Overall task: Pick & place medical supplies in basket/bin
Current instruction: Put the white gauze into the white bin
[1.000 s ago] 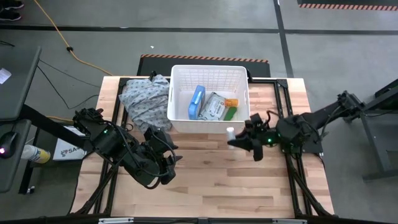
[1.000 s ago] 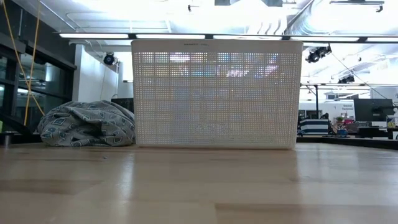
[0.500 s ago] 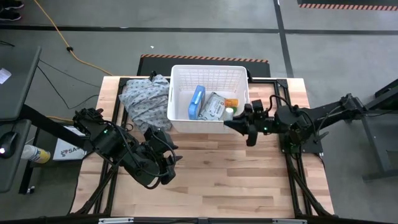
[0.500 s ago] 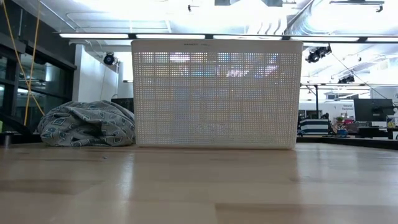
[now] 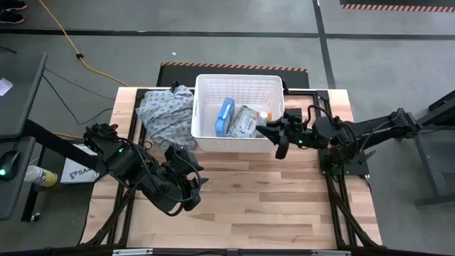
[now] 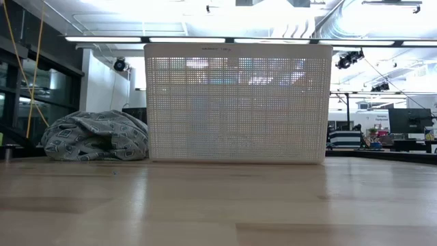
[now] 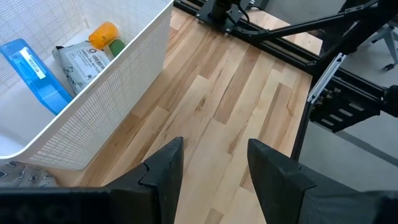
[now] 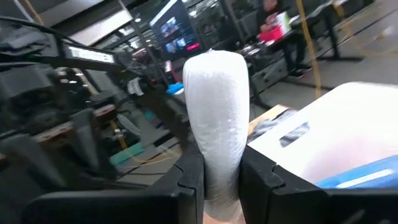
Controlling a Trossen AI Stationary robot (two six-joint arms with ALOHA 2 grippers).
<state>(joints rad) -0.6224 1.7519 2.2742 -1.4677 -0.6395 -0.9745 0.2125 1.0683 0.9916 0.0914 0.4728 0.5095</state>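
Note:
My right gripper point(image 5: 274, 135) point(image 8: 220, 164) is shut on the white tube point(image 8: 214, 106) and hovers at the near right corner of the white gridded basket point(image 5: 239, 82) point(image 6: 237, 102). Inside the basket lie the blue-white packet point(image 5: 226, 116) point(image 7: 34, 74), the grey-white pack point(image 5: 244, 122) point(image 7: 84, 56), the orange-capped vial point(image 7: 102, 32) and the green bar point(image 7: 116, 45). My left gripper point(image 5: 190, 181) point(image 7: 214, 168) is open above the table, near and left of the basket. My right gripper pinches the white tube between its two fingers near one end point(image 8: 215, 171). The fingers reach in from the table's right. The tube's rounded free end point(image 8: 214, 62) sticks out past the fingertips, and the tube is lifted clear.
A crumpled grey patterned cloth point(image 5: 165, 114) point(image 6: 95, 137) lies against the basket's left side. Bare wooden table point(image 5: 249, 206) stretches from the basket to the near edge. Black frame rails point(image 7: 298, 37) run along the table's right side.
My right gripper, keeping the white tube, has travelled toward the far edge and slightly left, from over the table in front of the basket's near right corner to over the basket's near right rim. The left arm has kept still.

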